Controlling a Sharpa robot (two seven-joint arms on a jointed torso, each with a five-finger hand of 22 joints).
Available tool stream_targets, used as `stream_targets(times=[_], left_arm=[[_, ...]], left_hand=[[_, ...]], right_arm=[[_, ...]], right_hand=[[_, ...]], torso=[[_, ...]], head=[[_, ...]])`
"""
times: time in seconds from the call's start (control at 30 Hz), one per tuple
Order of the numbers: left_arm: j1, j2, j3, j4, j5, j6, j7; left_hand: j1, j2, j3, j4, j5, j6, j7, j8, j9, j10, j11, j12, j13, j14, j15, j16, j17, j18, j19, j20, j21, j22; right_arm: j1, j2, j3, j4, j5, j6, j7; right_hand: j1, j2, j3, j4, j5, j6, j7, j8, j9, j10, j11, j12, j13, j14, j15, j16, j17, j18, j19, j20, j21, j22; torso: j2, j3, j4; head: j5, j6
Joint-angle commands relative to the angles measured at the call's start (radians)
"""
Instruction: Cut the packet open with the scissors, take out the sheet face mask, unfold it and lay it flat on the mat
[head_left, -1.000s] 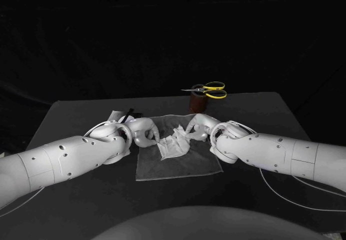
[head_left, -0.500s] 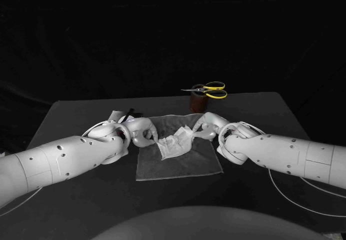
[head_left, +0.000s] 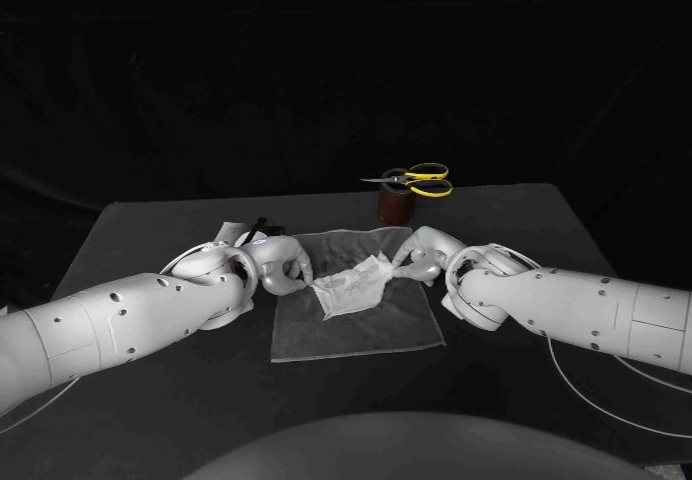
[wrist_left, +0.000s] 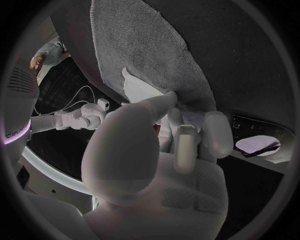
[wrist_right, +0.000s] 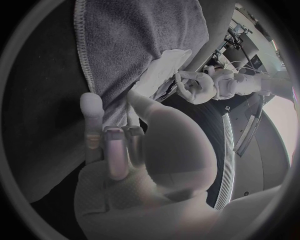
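Observation:
The white sheet face mask (head_left: 352, 284) lies crumpled over the upper half of the grey mat (head_left: 356, 332), drawn out between my two hands. My left hand (head_left: 284, 267) pinches its left edge, fingers curled in; the left wrist view has the mask (wrist_left: 135, 89) just past the thumb. Over at the mask's upper right corner, my right hand (head_left: 420, 256) holds it; the right wrist view shows the mask (wrist_right: 162, 69) running from the thumb towards my left hand (wrist_right: 201, 85). The yellow-handled scissors (head_left: 415, 180) rest on a brown holder (head_left: 392, 207) at the back.
The cut packet (head_left: 231, 232) lies on the black table behind my left hand, with a dark strip beside it. The mat's near half is bare. Both forearms cross the table's front corners.
My right hand has moved right and slightly to the front, drawing the mask's upper corner with it, so the mask is spread wider. The left hand has hardly moved.

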Motion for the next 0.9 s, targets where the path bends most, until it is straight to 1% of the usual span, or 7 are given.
stream_targets(times=[0.03, 0.3, 0.37, 0.5, 0.53, 0.73, 0.9], left_arm=[[0.0, -0.002, 0.001, 0.003, -0.005, 0.005, 0.001], [0.0, -0.007, 0.001, 0.003, 0.008, -0.012, 0.01], [0.0, -0.009, 0.001, 0.003, 0.01, -0.014, 0.011], [0.0, -0.015, 0.001, 0.004, 0.019, -0.026, 0.017], [0.0, -0.017, 0.001, 0.004, 0.023, -0.029, 0.02], [0.0, -0.029, 0.001, 0.012, 0.069, -0.065, 0.054], [-0.001, -0.045, 0.002, 0.028, 0.104, -0.096, 0.092]], left_hand=[[-0.007, 0.003, 0.005, 0.0, 0.002, 0.006, -0.001, 0.005, 0.001, 0.005, -0.001, 0.004, -0.003, 0.012, -0.005, 0.006, 0.088, -0.016, -0.001, -0.004, 0.002, 0.0], [-0.015, -0.003, 0.012, 0.001, 0.002, 0.0, 0.001, 0.005, 0.003, -0.01, 0.0, -0.003, -0.023, 0.009, -0.005, 0.005, 0.083, -0.015, -0.004, -0.005, 0.0, -0.003], [-0.015, -0.005, 0.021, -0.001, 0.002, -0.006, 0.002, 0.005, 0.005, -0.041, 0.001, -0.019, -0.064, 0.003, -0.005, 0.004, 0.073, -0.014, -0.01, -0.005, -0.004, -0.01], [-0.015, -0.007, 0.025, -0.002, 0.002, -0.007, 0.003, 0.005, 0.006, -0.047, 0.001, -0.023, -0.071, 0.0, -0.004, 0.004, 0.068, -0.013, -0.013, -0.005, -0.006, -0.014], [-0.014, -0.009, 0.035, -0.006, 0.003, -0.015, 0.005, 0.003, 0.007, -0.085, 0.003, -0.043, -0.119, -0.01, -0.003, 0.002, 0.051, -0.01, -0.021, -0.005, -0.012, -0.023], [-0.026, -0.036, 0.054, -0.016, 0.002, -0.088, 0.024, -0.034, -0.001, -0.111, 0.022, -0.094, -0.14, -0.058, 0.012, -0.008, -0.03, 0.002, -0.069, 0.005, -0.047, -0.078], [-0.026, -0.045, 0.056, -0.022, 0.002, -0.105, 0.031, -0.043, -0.001, -0.124, 0.031, -0.126, -0.156, -0.098, 0.02, -0.018, -0.091, 0.012, -0.107, 0.013, -0.076, -0.119]], right_arm=[[0.001, -0.011, 0.001, 0.011, 0.006, -0.045, -0.017], [0.001, -0.027, 0.001, 0.049, 0.04, -0.059, 0.023], [0.001, -0.031, 0.001, 0.059, 0.042, -0.064, 0.025], [0.005, -0.041, 0.002, 0.075, 0.039, -0.067, 0.018], [0.007, -0.041, 0.002, 0.076, 0.039, -0.063, 0.015], [0.017, -0.048, 0.002, 0.077, 0.041, 0.032, -0.031], [0.019, -0.055, 0.002, 0.077, 0.027, 0.087, -0.075]], right_hand=[[-0.009, 0.0, 0.008, -0.001, 0.002, 0.0, -0.004, 0.009, 0.058, 0.087, -0.008, 0.001, 0.226, 0.095, -0.007, 0.004, 0.235, 0.01, 0.005, -0.001, 0.003, 0.004], [-0.013, -0.003, 0.011, -0.004, 0.002, -0.002, -0.004, 0.01, 0.06, 0.085, -0.008, -0.003, 0.223, 0.093, -0.007, 0.003, 0.231, 0.012, 0.001, -0.001, -0.007, -0.001], [-0.015, -0.004, 0.013, -0.004, 0.002, -0.004, -0.004, 0.01, 0.061, 0.084, -0.008, -0.006, 0.221, 0.092, -0.008, 0.002, 0.229, 0.012, 0.0, -0.002, -0.009, -0.002], [-0.017, -0.006, 0.015, -0.005, 0.002, -0.006, -0.004, 0.01, 0.062, 0.083, -0.008, -0.01, 0.218, 0.091, -0.007, 0.001, 0.225, 0.013, -0.002, -0.002, -0.013, -0.003], [-0.02, -0.009, 0.015, -0.006, 0.002, -0.01, -0.003, 0.01, 0.062, 0.08, -0.007, -0.019, 0.211, 0.089, -0.007, 0.0, 0.22, 0.014, -0.005, -0.002, -0.019, -0.006], [-0.116, -0.053, -0.037, 0.042, 0.002, -0.055, 0.015, -0.009, 0.061, 0.05, 0.01, -0.09, 0.16, 0.064, 0.008, -0.02, 0.159, 0.026, -0.067, 0.007, -0.123, -0.057], [-0.129, -0.063, -0.054, 0.054, 0.002, -0.07, 0.024, -0.019, 0.059, 0.041, 0.017, -0.109, 0.147, 0.057, 0.015, -0.025, 0.146, 0.03, -0.085, 0.013, -0.154, -0.072]], torso=[[0.0, -0.001, 0.0003], [0.0, 0.0003, 0.0004], [0.0, 0.0, 0.0005], [0.0, -0.001, 0.0007], [0.0, -0.0011, 0.0006], [0.0, -0.0011, 0.001], [0.0, -0.001, 0.0]], head=[[0.0, 0.0], [0.001, 0.0], [0.001, 0.0], [-0.001, 0.0], [-0.001, 0.0], [0.003, 0.0], [0.004, 0.0]])
